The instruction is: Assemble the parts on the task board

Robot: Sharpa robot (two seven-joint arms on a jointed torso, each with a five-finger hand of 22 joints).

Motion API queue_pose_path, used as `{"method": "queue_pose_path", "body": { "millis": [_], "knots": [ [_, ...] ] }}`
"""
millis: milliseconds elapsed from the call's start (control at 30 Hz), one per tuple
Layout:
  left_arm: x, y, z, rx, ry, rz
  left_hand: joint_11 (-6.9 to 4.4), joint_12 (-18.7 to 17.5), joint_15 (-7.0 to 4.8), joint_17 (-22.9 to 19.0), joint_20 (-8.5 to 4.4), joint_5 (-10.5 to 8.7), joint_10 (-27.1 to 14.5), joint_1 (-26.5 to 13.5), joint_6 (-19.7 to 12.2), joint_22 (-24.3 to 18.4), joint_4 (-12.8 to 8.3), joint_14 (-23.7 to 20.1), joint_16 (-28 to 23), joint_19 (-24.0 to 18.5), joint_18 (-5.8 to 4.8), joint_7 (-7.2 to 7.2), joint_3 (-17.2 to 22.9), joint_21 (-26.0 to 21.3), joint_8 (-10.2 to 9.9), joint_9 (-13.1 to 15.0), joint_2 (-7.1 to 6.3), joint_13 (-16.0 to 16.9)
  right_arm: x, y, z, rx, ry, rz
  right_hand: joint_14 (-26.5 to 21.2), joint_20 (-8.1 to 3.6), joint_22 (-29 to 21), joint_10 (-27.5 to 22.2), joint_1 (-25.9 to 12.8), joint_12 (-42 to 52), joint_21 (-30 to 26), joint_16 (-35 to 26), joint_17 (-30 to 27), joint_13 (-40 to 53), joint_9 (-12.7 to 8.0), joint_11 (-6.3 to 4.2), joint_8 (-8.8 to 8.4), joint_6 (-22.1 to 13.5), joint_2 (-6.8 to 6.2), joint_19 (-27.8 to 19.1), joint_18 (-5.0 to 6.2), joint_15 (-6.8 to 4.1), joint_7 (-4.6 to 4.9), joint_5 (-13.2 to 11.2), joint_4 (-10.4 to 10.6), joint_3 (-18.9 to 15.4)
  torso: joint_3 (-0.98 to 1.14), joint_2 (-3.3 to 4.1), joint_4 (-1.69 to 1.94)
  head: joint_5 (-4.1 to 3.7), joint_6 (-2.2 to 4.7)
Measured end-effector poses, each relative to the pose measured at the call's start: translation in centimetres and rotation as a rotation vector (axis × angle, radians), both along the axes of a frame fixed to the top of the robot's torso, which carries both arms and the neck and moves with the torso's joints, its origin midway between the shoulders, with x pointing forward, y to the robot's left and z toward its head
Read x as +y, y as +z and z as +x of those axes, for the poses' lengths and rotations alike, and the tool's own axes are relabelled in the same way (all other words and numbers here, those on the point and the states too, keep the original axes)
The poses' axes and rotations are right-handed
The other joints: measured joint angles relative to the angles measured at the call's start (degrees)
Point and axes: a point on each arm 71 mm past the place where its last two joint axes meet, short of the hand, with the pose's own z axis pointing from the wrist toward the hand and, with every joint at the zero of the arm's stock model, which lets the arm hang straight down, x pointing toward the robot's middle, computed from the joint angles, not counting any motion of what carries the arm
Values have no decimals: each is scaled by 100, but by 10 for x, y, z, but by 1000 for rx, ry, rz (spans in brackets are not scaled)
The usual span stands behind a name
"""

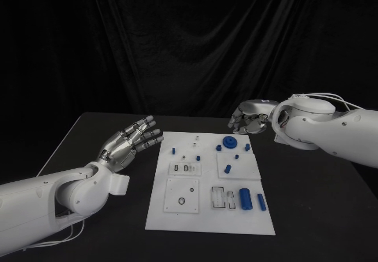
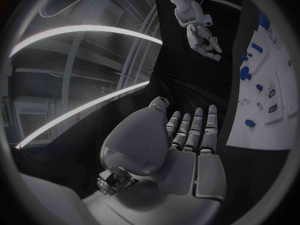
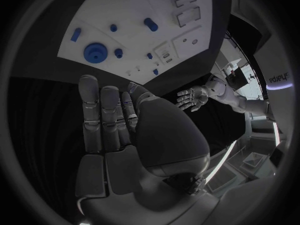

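The white task board [image 1: 211, 218] lies in the middle of the black table. On it a blue gear [image 1: 228, 143] sits near the far edge, small blue pegs [image 1: 228, 168] stand around the middle, and two blue cylinders [image 1: 245, 198] lie at the near right. My left hand [image 1: 132, 141] hovers left of the board, fingers straight and apart, holding nothing. My right hand [image 1: 250, 123] hangs beyond the board's far right corner, also holding nothing. The left wrist view shows my left hand [image 2: 187, 145], the board [image 2: 262, 135], and the right hand [image 2: 203, 40]. The right wrist view shows my right hand [image 3: 119, 130] and the gear [image 3: 95, 52].
The board carries several recesses and slots, among them a round hole [image 1: 180, 201] and rectangular frames [image 1: 218, 198]. Black table surface [image 1: 315, 207] stretches on both sides of the board. A black curtain [image 1: 189, 54] closes the back.
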Motion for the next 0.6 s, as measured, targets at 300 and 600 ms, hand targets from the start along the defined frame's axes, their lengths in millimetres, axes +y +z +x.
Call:
{"method": "queue_pose_path", "body": {
  "millis": [300, 600],
  "knots": [
    [0, 0, 0, -2, -5, -1, 0, -1, 2, -36, 0, 46, 0, 0, -21, -4, -40, -66, -45, 0, 0, 21, 72, 0, 0, -8, 0, -15, 0, -20, -7, -79, 38, -63, 0, -21, 151, 42, -34, -144, 72, -33, -14, 2, -19, 0, -173, -164, -77, -21, 0, 0, -19, -49, 33, 110, -68, 219, 81, -82, 180],
    [-2, 1, -2, -2, -17, -11, 20, -23, 2, -43, 0, 46, -21, 0, -21, -7, -63, -107, -74, -1, 0, 21, 95, 0, -23, -7, 0, -21, -2, -33, -13, -101, 53, -65, 47, -21, 358, 118, -124, -207, 205, 0, 123, 17, -27, -5, -245, -256, -167, -21, -97, 5, -8, -221, 72, 149, -93, 335, 99, -119, 270]
  ]
}}
